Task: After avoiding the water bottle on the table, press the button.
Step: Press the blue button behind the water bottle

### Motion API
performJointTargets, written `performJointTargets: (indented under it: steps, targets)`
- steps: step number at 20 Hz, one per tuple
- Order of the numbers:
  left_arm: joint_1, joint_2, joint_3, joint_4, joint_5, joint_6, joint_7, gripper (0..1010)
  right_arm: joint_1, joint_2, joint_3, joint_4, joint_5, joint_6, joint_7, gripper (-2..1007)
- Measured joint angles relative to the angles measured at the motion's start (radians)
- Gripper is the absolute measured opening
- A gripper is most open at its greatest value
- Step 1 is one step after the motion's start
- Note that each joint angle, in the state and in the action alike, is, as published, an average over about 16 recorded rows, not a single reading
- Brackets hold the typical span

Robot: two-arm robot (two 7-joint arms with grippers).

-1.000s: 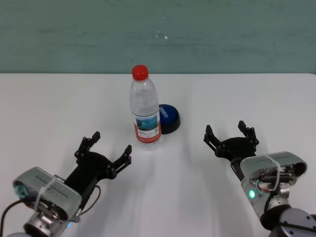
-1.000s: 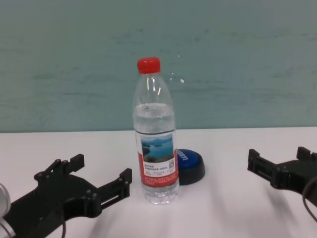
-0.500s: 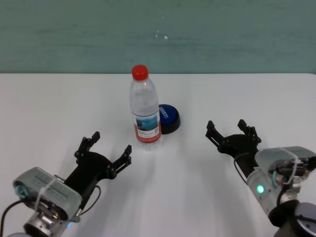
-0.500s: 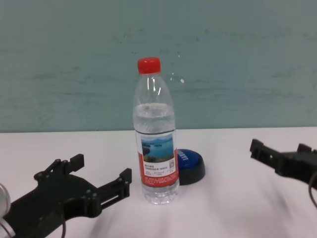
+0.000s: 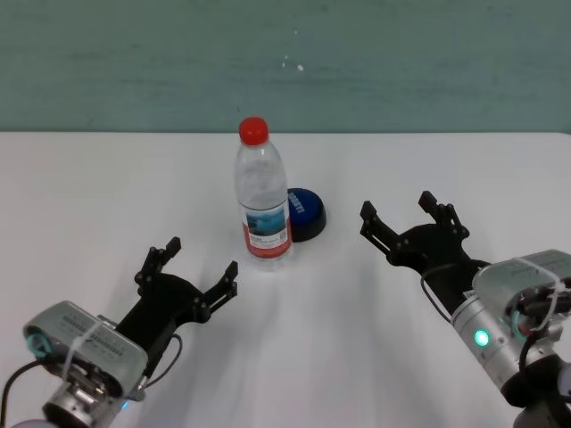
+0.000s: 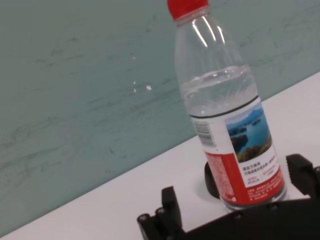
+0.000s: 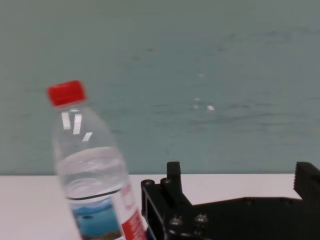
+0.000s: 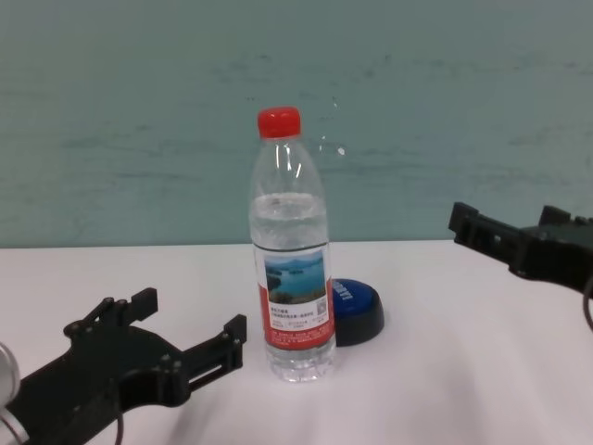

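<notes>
**A:** ok so what's laid out here? The bottle (image 5: 264, 190) is seen standing upright near the middle of the table (image 5: 80, 196), red cap on top, lake label with a red band round the lower half. Some water can be made out inside.

**B:** yep, and the button (image 5: 304, 213) is tucked just behind it, toward the robot's right. Blue top, black base. Partly covered by the bottle in the chest view, and whether they actually touch can't be told.

**A:** what about the arms?

**B:** the right gripper (image 5: 406, 223) is held up off the table, out to the right of the button and a bit nearer the robot. Fingers spread wide, nothing between them. In the chest view it's seen hanging at about label height, well apart from the bottle.

**A:** and in its wrist view the bottle is caught off to one side of the black fingers (image 7: 172, 197), not between them.

**B:** right. The left gripper (image 5: 198, 270) is parked low, in front of the bottle and to its left. Also wide open, nothing held. One fingertip is pointed near the bottle's base, with a gap to be seen in the head view.

**A:** green wall (image 5: 446, 62) behind the table's far edge, that's all that's back there.
</notes>
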Motion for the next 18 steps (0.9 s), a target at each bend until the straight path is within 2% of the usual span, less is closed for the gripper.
performJointTargets:
  steps: [5, 10, 18]
  targets:
    - [0.0, 0.0, 0.0, 0.0, 0.0, 0.0, 0.0, 1000, -0.035, 0.04, -0.014, -0.067, -0.009, 0.011, 0.047, 1004]
    - [0.0, 0.0, 0.0, 0.0, 0.0, 0.0, 0.0, 1000, -0.066, 0.093, -0.029, -0.117, -0.012, 0.018, 0.095, 1004]
    - [0.0, 0.0, 0.0, 0.0, 0.0, 0.0, 0.0, 1000, -0.097, 0.184, -0.044, -0.152, 0.005, 0.014, 0.168, 1004]
